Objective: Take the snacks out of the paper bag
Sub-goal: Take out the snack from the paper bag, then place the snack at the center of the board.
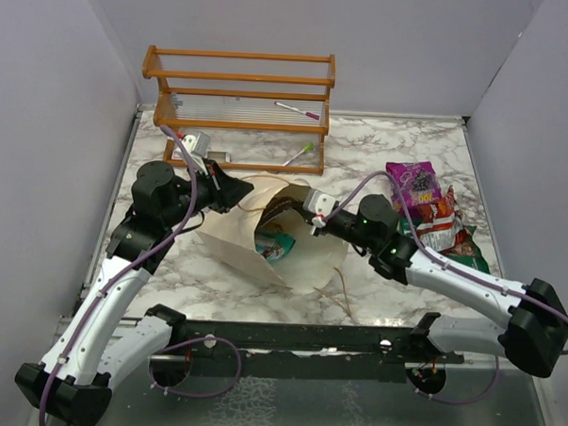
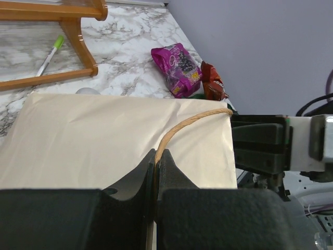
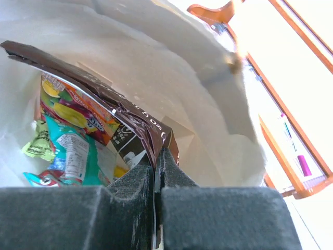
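The cream paper bag (image 1: 305, 261) lies in the middle of the table with its mouth held open. My left gripper (image 1: 240, 190) is shut on the bag's tan string handle (image 2: 187, 122), just above the bag's side (image 2: 104, 135). My right gripper (image 3: 158, 153) is inside the bag (image 3: 182, 78), shut on the edge of a dark brown snack packet (image 3: 104, 96). Under that packet lie an orange fruit-print packet (image 3: 78, 109), a teal packet (image 3: 73, 156) and a yellow-green one (image 3: 39, 143). A purple packet (image 1: 414, 181) and a red one (image 1: 441, 220) lie outside, on the right.
A wooden rack (image 1: 237, 107) holding pens (image 1: 298, 111) stands at the back left, close behind the bag. The loose snack pile sits near the right wall, beside my right arm (image 1: 451, 277). Grey walls close in both sides.
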You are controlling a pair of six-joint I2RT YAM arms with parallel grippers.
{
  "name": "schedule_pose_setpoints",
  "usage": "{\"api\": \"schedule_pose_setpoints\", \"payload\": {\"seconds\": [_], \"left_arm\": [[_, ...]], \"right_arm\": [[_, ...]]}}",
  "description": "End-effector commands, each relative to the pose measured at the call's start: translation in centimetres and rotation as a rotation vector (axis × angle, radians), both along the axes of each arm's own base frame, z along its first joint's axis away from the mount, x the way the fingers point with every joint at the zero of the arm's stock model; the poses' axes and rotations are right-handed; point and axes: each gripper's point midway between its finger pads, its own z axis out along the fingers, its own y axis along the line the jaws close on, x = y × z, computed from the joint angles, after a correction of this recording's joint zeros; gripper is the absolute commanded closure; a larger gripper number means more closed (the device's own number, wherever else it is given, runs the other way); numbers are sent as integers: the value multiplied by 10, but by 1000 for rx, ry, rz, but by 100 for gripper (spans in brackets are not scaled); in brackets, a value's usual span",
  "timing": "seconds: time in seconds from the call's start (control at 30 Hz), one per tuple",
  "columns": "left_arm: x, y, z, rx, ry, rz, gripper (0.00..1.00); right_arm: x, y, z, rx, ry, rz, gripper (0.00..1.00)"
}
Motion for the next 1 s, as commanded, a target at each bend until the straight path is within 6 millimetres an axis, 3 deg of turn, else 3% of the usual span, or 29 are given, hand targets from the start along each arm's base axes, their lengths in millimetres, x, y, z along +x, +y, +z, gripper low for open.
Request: {"api": "schedule_pose_setpoints", "payload": {"seconds": [0.0, 0.33, 0.63, 0.83, 0.97], "left_arm": [[4, 14, 12, 10, -25, 88, 100], [8, 20, 0, 39, 8, 131, 100], [11, 21, -8, 52, 23, 140, 100], [13, 22, -4, 58, 8, 139, 100], [13, 20, -2, 60, 9, 131, 100]], "right_arm": [[-14, -13, 34, 102, 49, -23, 99], [-38, -56, 86, 157, 113, -93, 99], [-76, -110, 162, 294, 42, -111, 99], [-88, -139, 205, 378, 6, -157, 99], [-84, -153, 235, 435, -67, -216, 99]]}}
